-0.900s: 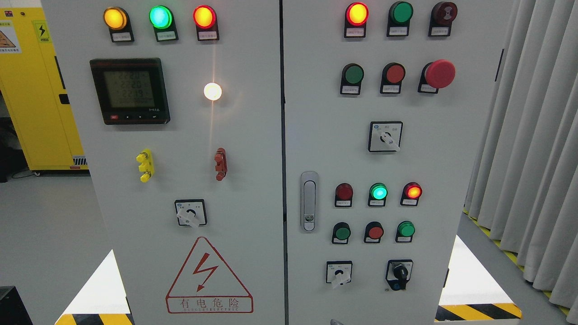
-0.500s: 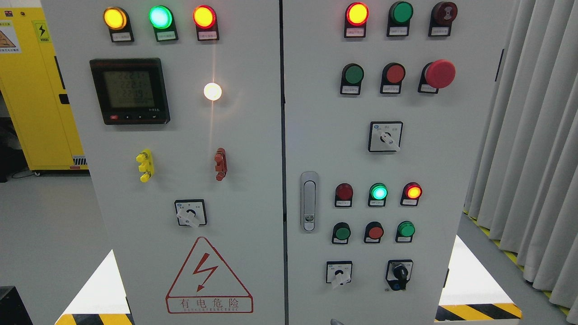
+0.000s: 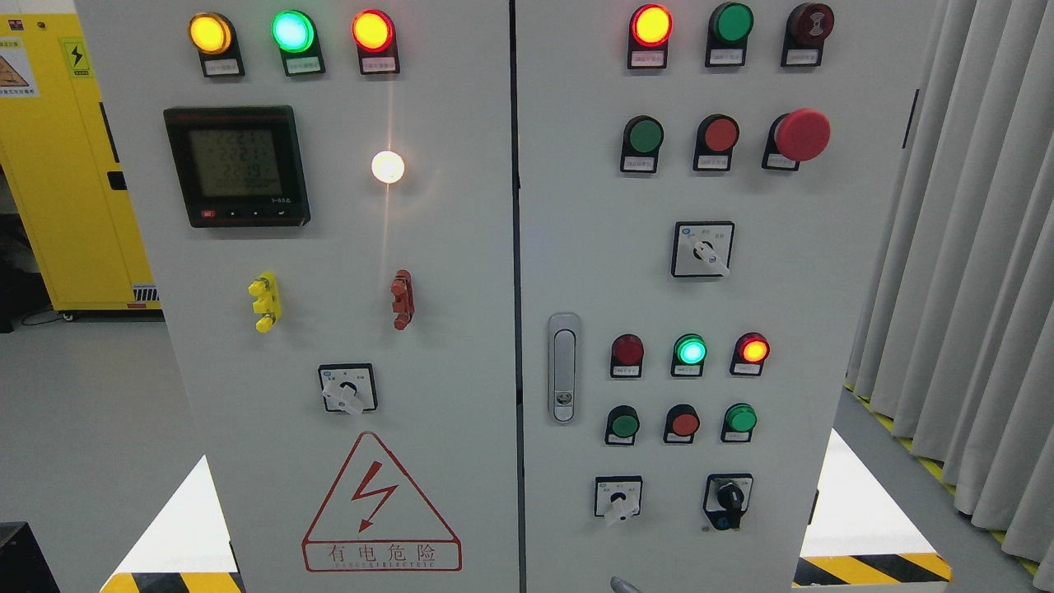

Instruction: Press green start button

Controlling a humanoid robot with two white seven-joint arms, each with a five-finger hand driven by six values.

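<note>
The grey control cabinet fills the head view. On its right door (image 3: 823, 272) there are unlit green push buttons: one in the upper row (image 3: 643, 134) beside a red one (image 3: 720, 133), and two in the lower row (image 3: 624, 425) (image 3: 741, 418) either side of a red one (image 3: 683, 424). Their labels are too small to read. A green lamp (image 3: 690, 351) glows above the lower row. Only a small grey tip (image 3: 623, 585) shows at the bottom edge, right of the middle, well below the lower buttons. It looks like part of my right hand.
A red mushroom stop button (image 3: 803, 134) sticks out at the upper right. Rotary switches (image 3: 701, 249) (image 3: 617, 498) (image 3: 728, 501) and a door latch (image 3: 563, 366) also protrude. The left door holds a meter (image 3: 237, 165). Curtains (image 3: 972, 272) hang at the right, and a yellow cabinet (image 3: 58, 165) stands at the left.
The grey tip at the bottom edge has come up slightly further into view and shifted a little right. The panel itself is unchanged.
</note>
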